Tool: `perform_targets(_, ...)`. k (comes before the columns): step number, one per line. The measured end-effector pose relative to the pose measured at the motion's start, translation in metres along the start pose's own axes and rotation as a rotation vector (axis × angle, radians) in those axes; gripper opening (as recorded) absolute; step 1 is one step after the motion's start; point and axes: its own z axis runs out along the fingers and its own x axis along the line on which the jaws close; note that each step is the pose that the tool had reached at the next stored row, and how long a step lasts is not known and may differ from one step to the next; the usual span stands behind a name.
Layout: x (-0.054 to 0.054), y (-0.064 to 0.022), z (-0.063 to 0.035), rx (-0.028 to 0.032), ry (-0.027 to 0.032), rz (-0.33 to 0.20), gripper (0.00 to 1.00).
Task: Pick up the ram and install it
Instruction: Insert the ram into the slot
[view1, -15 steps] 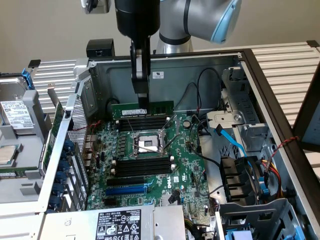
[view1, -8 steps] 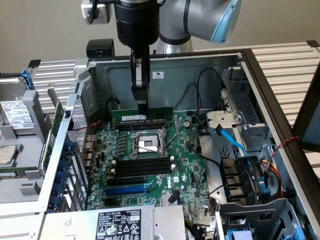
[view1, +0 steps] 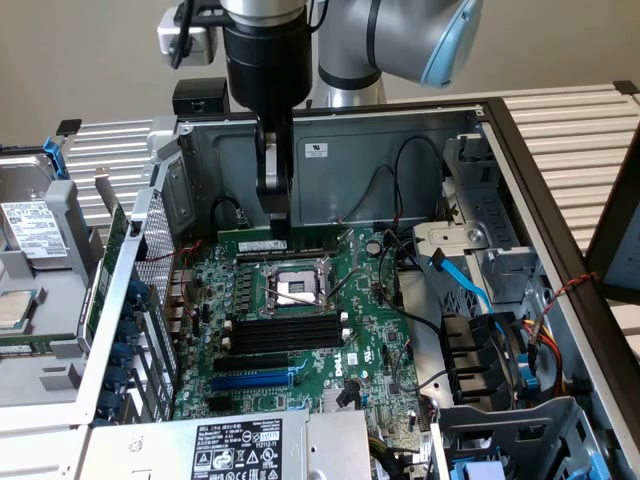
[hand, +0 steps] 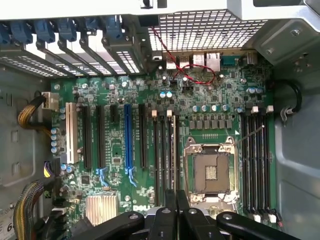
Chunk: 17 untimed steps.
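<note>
While black hand (view1: 278, 232) pinches thin green ram (view1: 316, 243) at mid-length, it hangs level above green motherboard (view1: 370, 330).

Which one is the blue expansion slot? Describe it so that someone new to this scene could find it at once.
Start at the open computer case and its green motherboard. Past the silver processor socket and the black memory slots lies the blue expansion slot: the one bright blue slot, flanked by black ones.
</note>
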Motion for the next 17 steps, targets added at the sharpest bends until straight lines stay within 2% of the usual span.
perform_targets(8, 0.005, -0.0005, 0.0061, -0.0161, 0.0012, -0.001, 0.12)
perform_targets(17, 0.005, -0.0006, 0.019, -0.0177, 0.0013, -0.001, 0.12)
